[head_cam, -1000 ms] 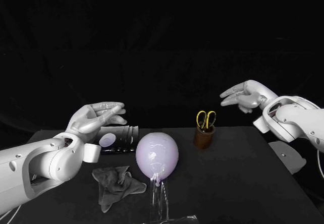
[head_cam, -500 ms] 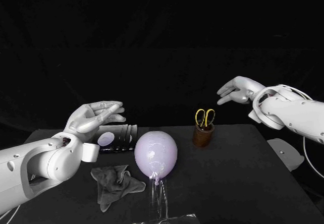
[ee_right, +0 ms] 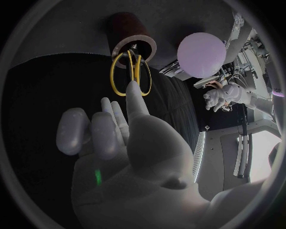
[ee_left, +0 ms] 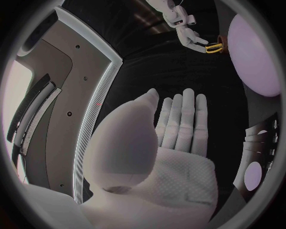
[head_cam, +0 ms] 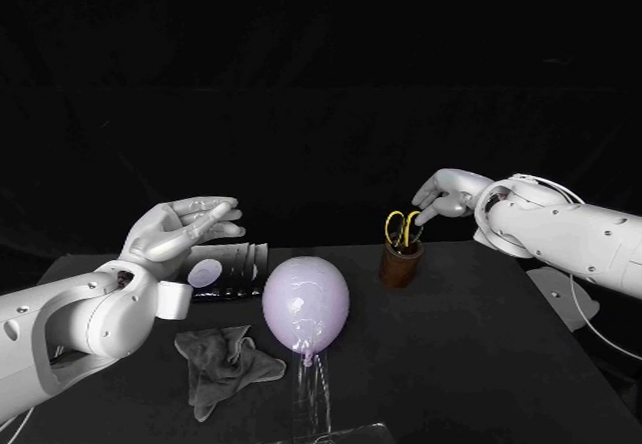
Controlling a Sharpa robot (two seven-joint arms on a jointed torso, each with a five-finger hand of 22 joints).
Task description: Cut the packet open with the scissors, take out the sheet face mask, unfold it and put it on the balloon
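Right hand, loosely spread and empty, hovers just above the scissors upright in a cup at the table's far edge, where a misaimed reach may miss them or tip the cup; left hand, spread and empty, hangs by the packet.

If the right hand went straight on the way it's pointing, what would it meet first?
Most likely the scissors, whose yellow handles stand up out of the cup. The right hand aims its fingers at them, though how near they are is unclear.
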